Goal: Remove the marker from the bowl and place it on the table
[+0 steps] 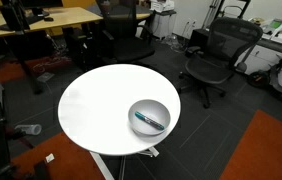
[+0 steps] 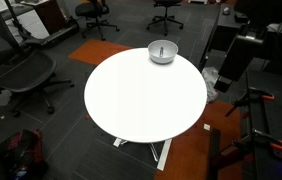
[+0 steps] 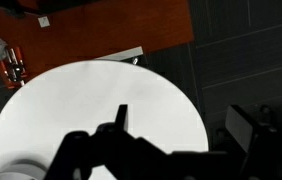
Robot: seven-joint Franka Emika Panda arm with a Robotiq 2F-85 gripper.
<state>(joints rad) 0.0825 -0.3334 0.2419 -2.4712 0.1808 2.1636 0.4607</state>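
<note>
The grey-silver bowl [image 1: 149,117] stands near the edge of the round white table [image 1: 101,105]. The teal-blue marker [image 1: 151,121] lies inside it. In an exterior view the bowl [image 2: 162,51] sits at the far edge of the table [image 2: 141,95], and the marker is too small to make out there. In the wrist view my gripper [image 3: 181,125] is open and empty, high above the table [image 3: 91,100] near its rim. A sliver of the bowl's rim [image 3: 11,174] shows at the bottom left. The gripper itself shows clearly in only one exterior view.
Black office chairs [image 1: 216,55] [image 2: 21,75] stand around the table. A wooden desk [image 1: 46,20] is behind it. Orange-red carpet [image 3: 111,30] lies beside the table on dark floor. A dark robot stand [image 2: 236,60] rises beside the table, away from the bowl.
</note>
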